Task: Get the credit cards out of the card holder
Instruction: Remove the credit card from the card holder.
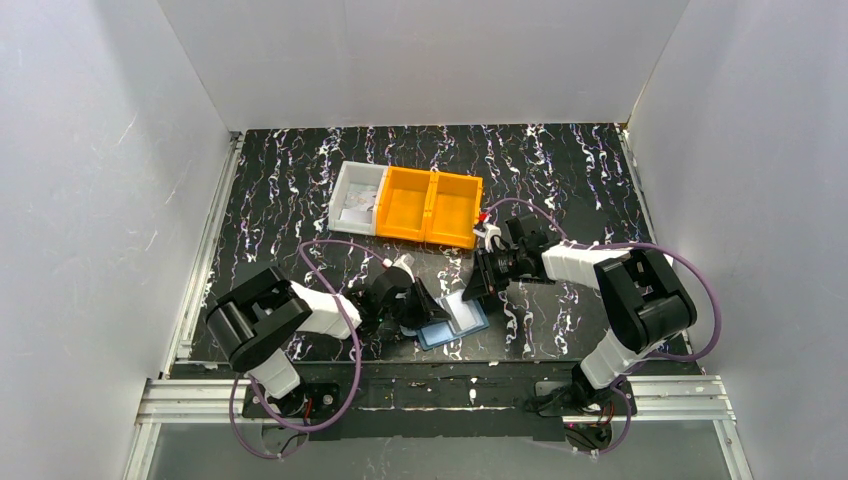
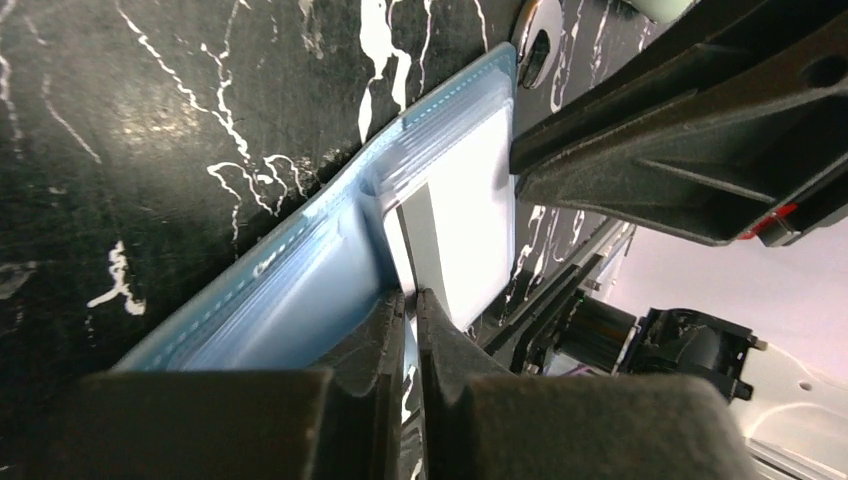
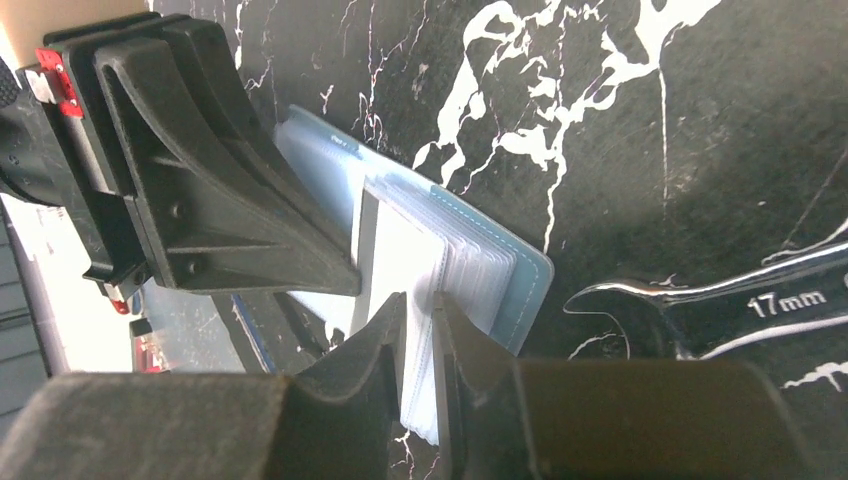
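The black marbled table [image 1: 300,190] carries a double orange bin [image 1: 430,205] and a white bin [image 1: 357,197] towards the back. Near the front edge, between the arms, the holder [image 1: 440,333] lies open with its pale blue pockets up. The right gripper [image 3: 420,305] is clamped on a leaf of those pockets. The left gripper [image 2: 411,300], jaws all but together, seems to pinch the edge of a white card [image 2: 470,220] sitting in its pocket. A wrench [image 3: 720,305] marked "17mm" lies just beside the holder.

Two tools: left tool [image 2: 410,305], right tool [image 3: 420,310]. One card holder [image 1: 455,322] between them. Two orange bins [image 1: 405,203], one white bin [image 1: 342,190] beyond them. One wrench [image 3: 720,300] beside right tool.
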